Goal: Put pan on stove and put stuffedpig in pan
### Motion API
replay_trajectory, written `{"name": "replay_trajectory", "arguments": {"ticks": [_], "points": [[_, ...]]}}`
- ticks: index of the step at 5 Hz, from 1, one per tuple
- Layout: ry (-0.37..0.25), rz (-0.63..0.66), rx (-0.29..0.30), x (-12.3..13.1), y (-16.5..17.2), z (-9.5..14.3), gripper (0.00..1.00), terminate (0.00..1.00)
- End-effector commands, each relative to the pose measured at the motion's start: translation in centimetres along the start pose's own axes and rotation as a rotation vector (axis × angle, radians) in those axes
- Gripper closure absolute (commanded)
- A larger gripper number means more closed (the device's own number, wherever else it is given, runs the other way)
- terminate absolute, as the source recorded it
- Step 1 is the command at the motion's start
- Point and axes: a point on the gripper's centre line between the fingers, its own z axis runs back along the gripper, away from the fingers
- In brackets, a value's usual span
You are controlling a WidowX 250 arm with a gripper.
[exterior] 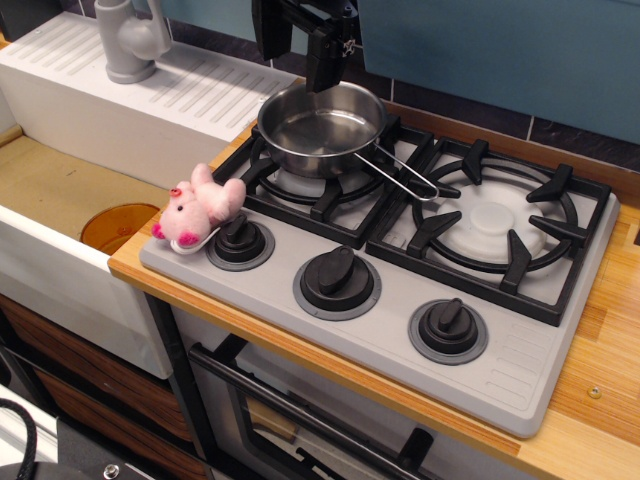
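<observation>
The pan (322, 128) sits on the stove's (380, 300) far-left burner: half done. The pig (198, 205) lies at the near-left knob, untouched. The pincer (298, 45) hangs above, spread, empty.

- One view only, high in front of the counter and off to its right, looking down and slantwise.
- Near enough that the stove (400, 270) fills most of the frame; the sink (60, 190) sits at the left edge.
- The gripper (297, 45) is cut off by the top edge.
</observation>
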Motion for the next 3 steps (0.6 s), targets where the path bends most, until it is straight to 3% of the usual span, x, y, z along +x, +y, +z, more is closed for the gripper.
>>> {"name": "replay_trajectory", "arguments": {"ticks": [1, 3], "points": [[-0.153, 0.026, 0.127, -4.7, 0.3, 3.5, 0.0, 0.0], [-0.197, 0.037, 0.12, -8.7, 0.0, 2.0, 0.0, 0.0]]}}
